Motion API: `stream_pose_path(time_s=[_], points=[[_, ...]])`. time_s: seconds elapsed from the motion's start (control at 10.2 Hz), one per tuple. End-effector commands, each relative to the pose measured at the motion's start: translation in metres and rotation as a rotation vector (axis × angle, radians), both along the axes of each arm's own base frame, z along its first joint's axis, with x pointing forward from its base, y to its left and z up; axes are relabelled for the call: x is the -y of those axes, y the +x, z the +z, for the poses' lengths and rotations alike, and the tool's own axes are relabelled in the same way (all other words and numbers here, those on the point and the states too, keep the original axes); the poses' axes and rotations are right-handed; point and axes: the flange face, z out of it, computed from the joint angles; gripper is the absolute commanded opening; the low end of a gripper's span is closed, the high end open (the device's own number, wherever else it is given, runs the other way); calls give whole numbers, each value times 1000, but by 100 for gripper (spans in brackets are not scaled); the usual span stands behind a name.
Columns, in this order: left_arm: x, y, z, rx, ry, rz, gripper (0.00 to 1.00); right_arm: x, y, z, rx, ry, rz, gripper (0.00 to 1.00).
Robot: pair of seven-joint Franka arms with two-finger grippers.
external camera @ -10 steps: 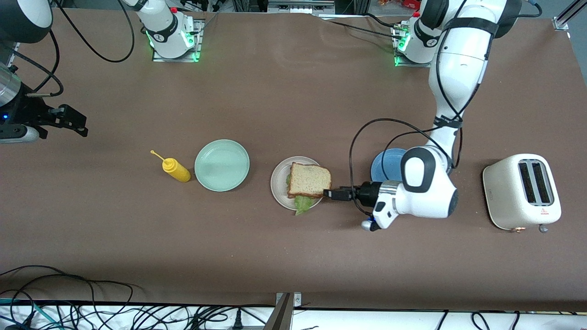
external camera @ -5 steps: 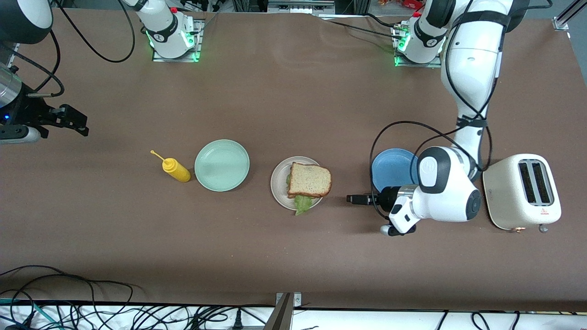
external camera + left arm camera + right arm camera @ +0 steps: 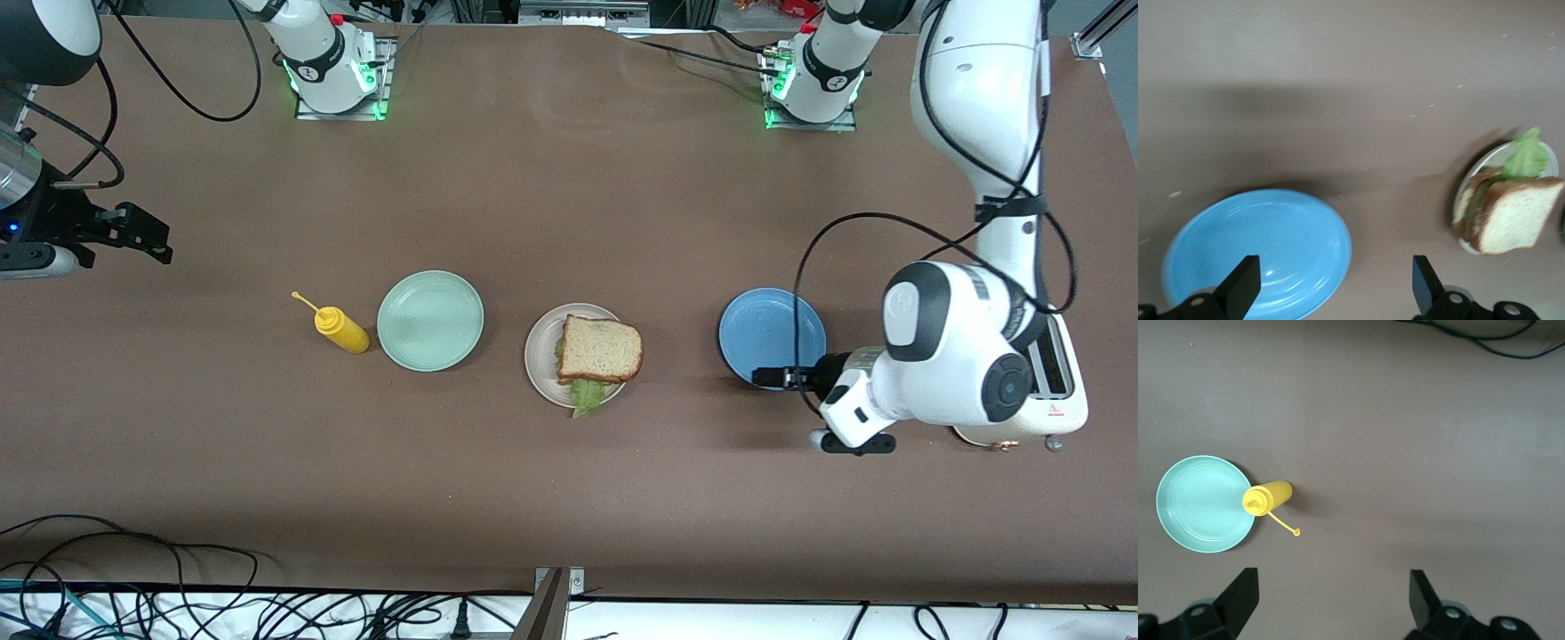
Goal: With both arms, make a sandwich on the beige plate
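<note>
The sandwich (image 3: 599, 351) sits on the beige plate (image 3: 540, 354) at frame centre, apparently with lettuce poking out. The left gripper (image 3: 765, 376), jaws wide and empty, hovers over the blue plate (image 3: 765, 327), well apart from it. The right gripper (image 3: 142, 236) waits wide open at the frame's left edge.

Table (image 3: 569, 498): plain matte brown. Beige plate (image 3: 539, 356): pale off-white, unpatterned. Sandwich (image 3: 600, 348) on it: speckled tan-brown bread with darker crust, ruffled bright green leaf at its edge. Mint-green plate (image 3: 430, 320) beside the beige plate: uniform pastel green. Squeeze bottle (image 3: 340, 329): solid yellow. Blue plate (image 3: 765, 329): glossy sky blue. Toaster (image 3: 1058, 400): cream with dark slots and a small red mark. Arms: white with black joints; green lights glow at both bases.
</note>
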Motion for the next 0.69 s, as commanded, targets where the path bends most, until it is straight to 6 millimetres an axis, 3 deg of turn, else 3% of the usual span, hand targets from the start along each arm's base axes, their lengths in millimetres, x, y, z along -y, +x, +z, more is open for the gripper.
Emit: stream_pose_path(time_s=[0.0, 0.1, 0.29, 0.49, 0.59], points=[[-21, -13, 37, -2, 150, -71, 100, 2, 1, 5, -9, 18, -19, 100], [-29, -17, 48, -9, 220, -100, 100, 2, 1, 6, -7, 18, -19, 100], [-44, -30, 93, 0, 298, -122, 100, 2, 0, 5, -20, 18, -18, 100], [-63, -48, 140, 0, 293, -104, 100, 3, 0, 5, -18, 18, -20, 100], [-74, -64, 154, -4, 285, -93, 100, 7, 0, 5, -18, 18, -29, 100]])
